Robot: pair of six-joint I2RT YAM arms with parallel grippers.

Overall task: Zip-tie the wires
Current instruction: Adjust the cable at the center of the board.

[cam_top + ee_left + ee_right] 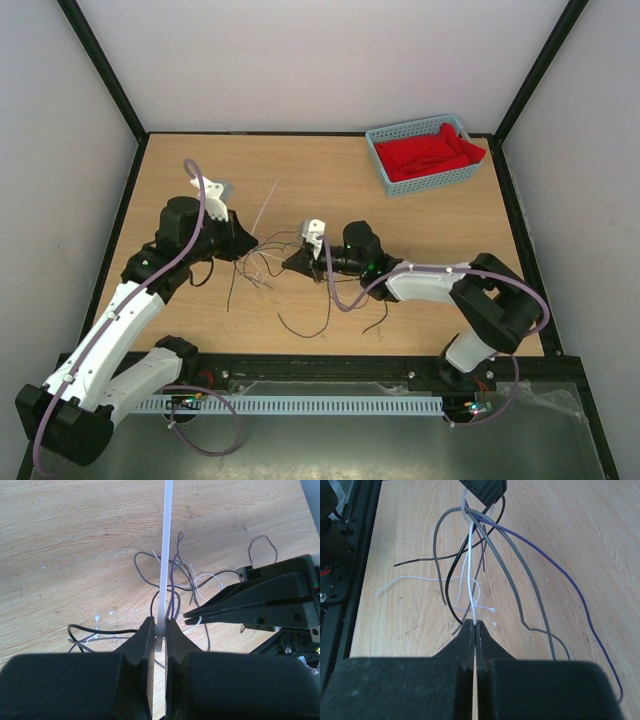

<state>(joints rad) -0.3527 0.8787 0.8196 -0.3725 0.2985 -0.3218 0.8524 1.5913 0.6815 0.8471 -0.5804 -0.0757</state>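
Tabletop [60, 555], zip tie [167, 540] cropped, wires [471, 580] seemingly tangled

No readable text is showing in any view; the wooden table [330, 170] and the blue basket [435, 179] are carrying no legible label, brand, number or sign.

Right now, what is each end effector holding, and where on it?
The left end effector pinches the zip tie near one end, beside the wires. The right end effector pinches one white wire where it trails from the others.
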